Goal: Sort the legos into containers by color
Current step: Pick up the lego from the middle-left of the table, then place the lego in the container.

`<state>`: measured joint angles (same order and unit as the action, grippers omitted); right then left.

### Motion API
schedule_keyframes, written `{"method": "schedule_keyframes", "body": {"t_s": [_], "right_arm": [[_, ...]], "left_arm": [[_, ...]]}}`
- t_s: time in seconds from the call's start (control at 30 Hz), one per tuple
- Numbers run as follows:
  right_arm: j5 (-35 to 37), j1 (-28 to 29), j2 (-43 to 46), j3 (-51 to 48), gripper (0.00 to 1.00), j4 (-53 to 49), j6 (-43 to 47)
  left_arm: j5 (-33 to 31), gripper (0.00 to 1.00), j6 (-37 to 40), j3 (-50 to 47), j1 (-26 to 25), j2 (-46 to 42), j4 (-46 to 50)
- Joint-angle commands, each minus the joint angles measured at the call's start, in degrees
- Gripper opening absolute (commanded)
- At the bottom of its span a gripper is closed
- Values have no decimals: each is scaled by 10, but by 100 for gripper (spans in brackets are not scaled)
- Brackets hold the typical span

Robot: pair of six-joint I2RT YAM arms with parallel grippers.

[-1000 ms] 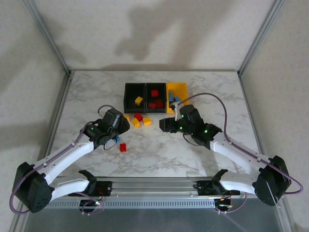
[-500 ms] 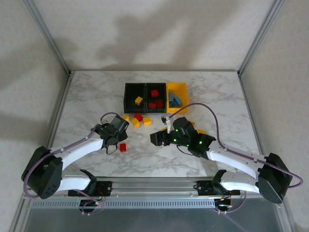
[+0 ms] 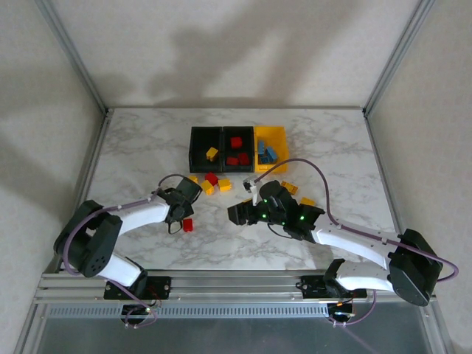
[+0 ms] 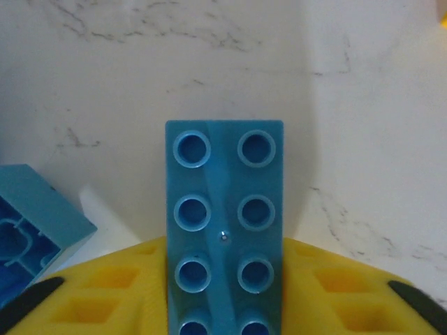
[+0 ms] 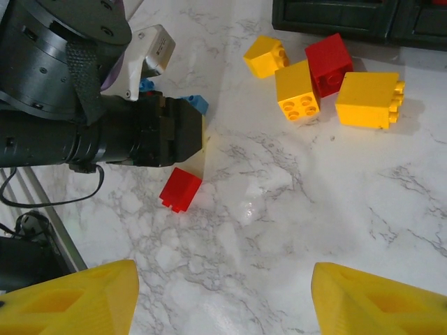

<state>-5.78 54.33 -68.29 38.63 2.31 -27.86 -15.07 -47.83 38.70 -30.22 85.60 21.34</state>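
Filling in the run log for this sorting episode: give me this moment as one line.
left gripper: down over blue brick, grip unclear | right gripper: open, empty, above table | loose: red brick | bins: partly sorted

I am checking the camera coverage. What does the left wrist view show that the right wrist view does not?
Left wrist alone: the studded top of a long blue brick between its yellow fingers. Right wrist alone: a loose red brick, a cluster of yellow bricks with a red one, and the left arm. Both share the marble table.

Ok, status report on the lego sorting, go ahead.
Left gripper jaws closing on blue brick. Right gripper jaws open, empty. Red brick loose beside left gripper.
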Motion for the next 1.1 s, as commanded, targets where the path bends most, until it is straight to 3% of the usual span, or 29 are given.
{"method": "schedule_keyframes", "body": {"t_s": [0.0,0.13,0.5,0.67,1.07], "right_arm": [[23,6,10,11,66,-9,1],[15,6,9,2,66,2,-4],[76,-10,45,-11,67,-18,-33],[127,-52,97,-26,67,-66,-71],[160,-166,244,-53,69,-207,-122]], "left_arm": [[-6,29,10,12,6,10,-3],[1,23,18,23,5,-17,12],[81,22,54,90,-25,-71,12],[114,22,66,161,-64,-33,-9],[160,22,86,352,-134,131,-35]]}}
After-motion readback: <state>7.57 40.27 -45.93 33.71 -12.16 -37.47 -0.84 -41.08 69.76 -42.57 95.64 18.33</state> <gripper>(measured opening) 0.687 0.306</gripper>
